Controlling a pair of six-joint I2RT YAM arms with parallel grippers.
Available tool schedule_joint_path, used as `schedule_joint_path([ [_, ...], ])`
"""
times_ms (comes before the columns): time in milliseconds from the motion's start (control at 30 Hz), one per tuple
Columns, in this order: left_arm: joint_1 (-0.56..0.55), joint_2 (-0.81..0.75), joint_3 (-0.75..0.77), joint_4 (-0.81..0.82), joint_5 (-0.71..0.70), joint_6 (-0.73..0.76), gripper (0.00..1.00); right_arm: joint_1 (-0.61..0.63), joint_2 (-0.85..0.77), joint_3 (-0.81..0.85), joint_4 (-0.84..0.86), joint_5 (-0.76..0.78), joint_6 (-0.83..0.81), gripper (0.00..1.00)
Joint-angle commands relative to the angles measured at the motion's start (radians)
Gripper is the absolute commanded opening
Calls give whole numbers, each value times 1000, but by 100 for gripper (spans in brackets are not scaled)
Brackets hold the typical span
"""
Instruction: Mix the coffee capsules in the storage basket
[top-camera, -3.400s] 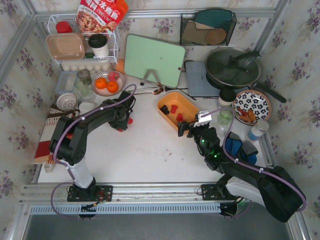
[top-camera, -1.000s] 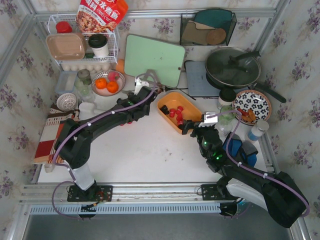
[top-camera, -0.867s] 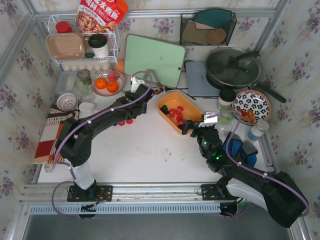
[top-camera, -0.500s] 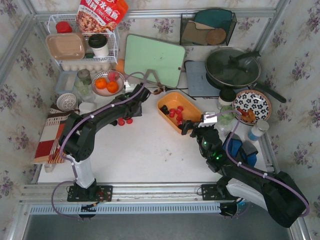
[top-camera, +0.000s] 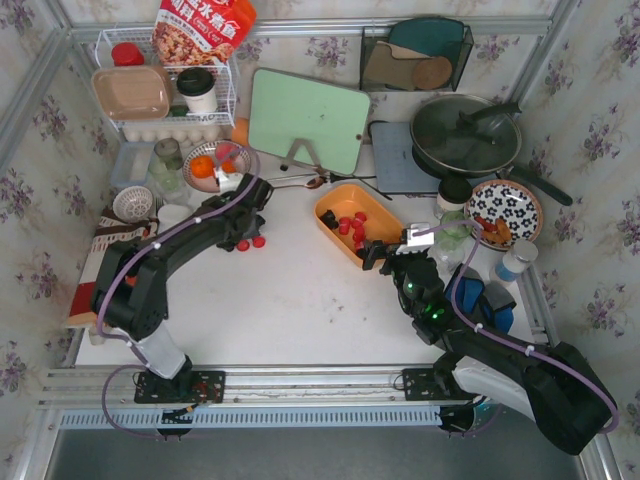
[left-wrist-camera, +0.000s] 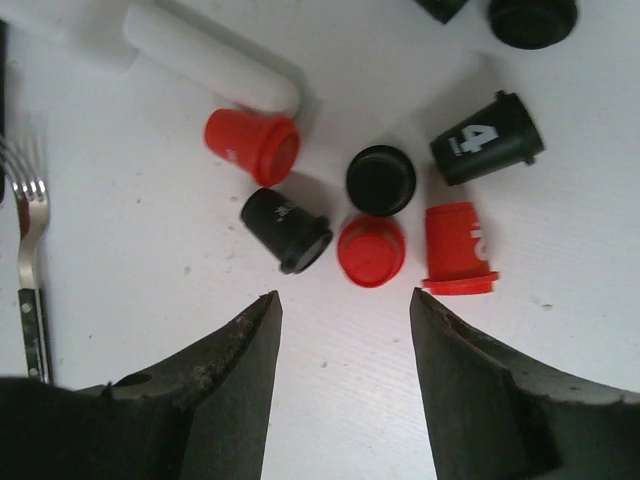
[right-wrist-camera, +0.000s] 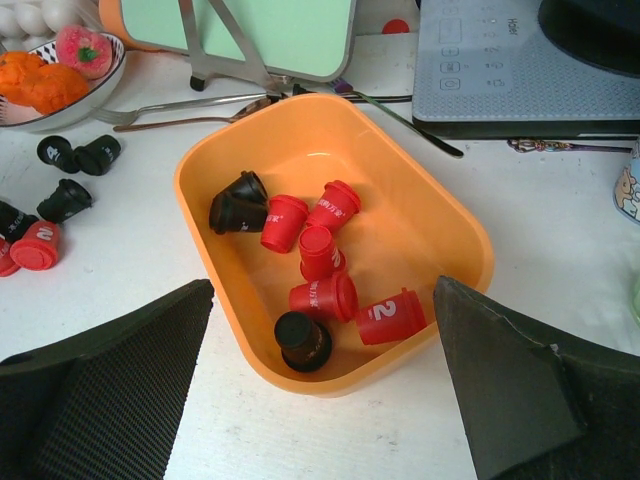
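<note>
Left tool (left-wrist-camera: 343, 300) is back from the basket (right-wrist-camera: 400, 170), above loose capsules (left-wrist-camera: 371, 250) on the counter (left-wrist-camera: 130, 260), jaws apart, empty; right tool (right-wrist-camera: 322, 288) gapes beside the part-filled basket; gathering step, seemingly; next, lower and close on one capsule.

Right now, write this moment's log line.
left gripper: open, over loose red and black coffee capsules | right gripper: open, facing shallow orange plastic basket

Bright even light w/ soft shadows by coffee capsules (left-wrist-camera: 380, 180), pics sharp.

Capsules (right-wrist-camera: 318, 250) in basket (right-wrist-camera: 430, 215) (others (left-wrist-camera: 372, 250) leftward).
</note>
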Motion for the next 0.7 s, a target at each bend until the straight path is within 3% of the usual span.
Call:
schedule_joint_path([
  [0, 31, -58, -49, 34, -20, -32, 57, 2, 5, 3, 23, -5, 1, 100],
  [400, 177, -42, -81, 81, 89, -22, 57, 1, 3, 4, 21, -11, 1, 100],
  [667, 258, 41, -15, 90, 151, 52, 58, 1, 11, 5, 21, -16, 3, 100],
])
